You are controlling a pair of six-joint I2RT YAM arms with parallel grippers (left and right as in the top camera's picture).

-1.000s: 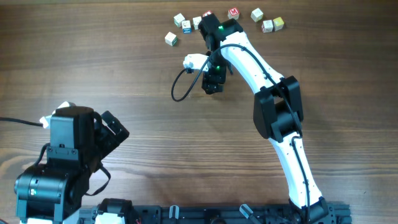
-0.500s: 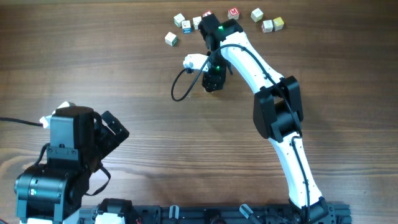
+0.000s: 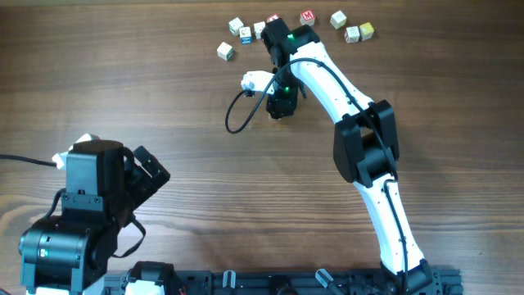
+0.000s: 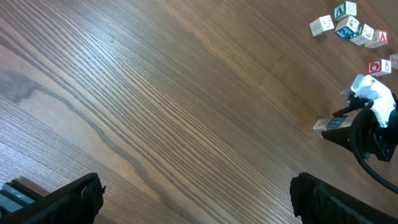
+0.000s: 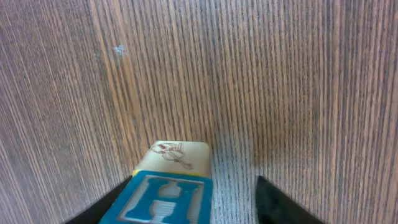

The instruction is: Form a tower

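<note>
Straddling the tower (image 5: 169,163), right gripper (image 5: 195,186)

Matt, streaky-grained wooden table (image 5: 298,93); tower (image 5: 174,180) of smooth pale wood, blue-painted face; glossy white plastic arm (image 3: 327,78).

The tower (image 5: 172,182) shows as one small wooden cube, with two faces that meet along one edge. The cube (image 5: 166,200) has a blue frame and a blue letter H on the face that looks up; its near part is cut off by the picture edge. The farther face (image 5: 177,155) is pale, with a yellowish edge and a thin brown drawing. The tower rests on the wooden table (image 5: 298,74), in the far half, close to the middle.
</note>
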